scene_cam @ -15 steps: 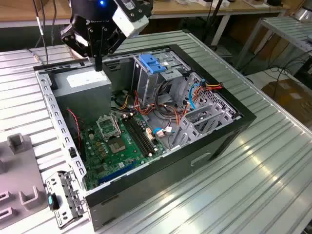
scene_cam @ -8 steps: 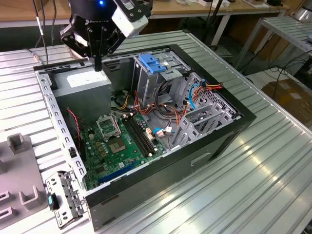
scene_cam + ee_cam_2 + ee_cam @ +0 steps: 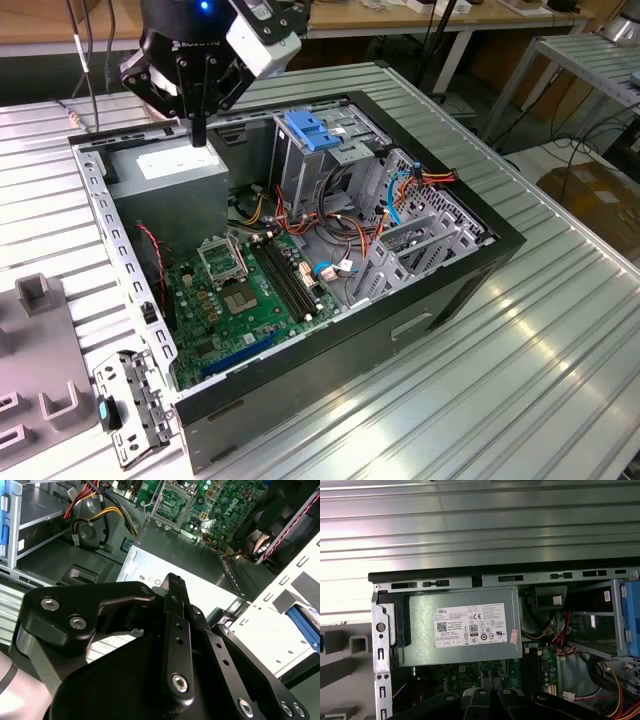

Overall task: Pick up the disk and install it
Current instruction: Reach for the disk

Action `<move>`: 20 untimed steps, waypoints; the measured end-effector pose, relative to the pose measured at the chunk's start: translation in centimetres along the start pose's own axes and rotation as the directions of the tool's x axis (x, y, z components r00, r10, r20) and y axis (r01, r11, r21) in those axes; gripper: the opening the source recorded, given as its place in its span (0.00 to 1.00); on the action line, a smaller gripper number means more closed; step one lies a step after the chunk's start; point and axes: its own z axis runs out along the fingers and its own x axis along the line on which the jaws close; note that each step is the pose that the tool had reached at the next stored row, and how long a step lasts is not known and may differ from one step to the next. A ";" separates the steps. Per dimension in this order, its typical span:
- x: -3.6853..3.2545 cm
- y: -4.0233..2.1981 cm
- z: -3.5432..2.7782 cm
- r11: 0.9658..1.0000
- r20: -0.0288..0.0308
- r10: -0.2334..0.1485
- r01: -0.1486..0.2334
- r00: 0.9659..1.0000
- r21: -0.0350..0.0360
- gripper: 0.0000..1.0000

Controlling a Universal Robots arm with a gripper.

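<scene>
Gripper point(image 3: 198, 136) hangs over power supply point(image 3: 168, 165), at far corner of open case point(image 3: 450, 295) on exterior view's left. Fingers look pinched together, nothing between them. Disk whereabouts: honestly can't tell. Blue strip point(image 3: 306, 622) past case's end wall in second wrist view might be its carrier rail. Handling guess: rigid metal slab, some heft, slick faces, hates knocks. Best hold probably across long edges on rails, kept flat, off label and connector end.
</scene>
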 end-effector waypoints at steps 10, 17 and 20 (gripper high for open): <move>1.14 -0.09 0.00 1.000 0.000 0.000 0.000 1.000 0.000 0.11; 1.54 -0.12 0.03 1.000 0.000 0.000 0.000 1.000 0.000 0.11; 1.64 -0.13 0.04 1.000 0.000 0.000 0.000 1.000 0.000 0.11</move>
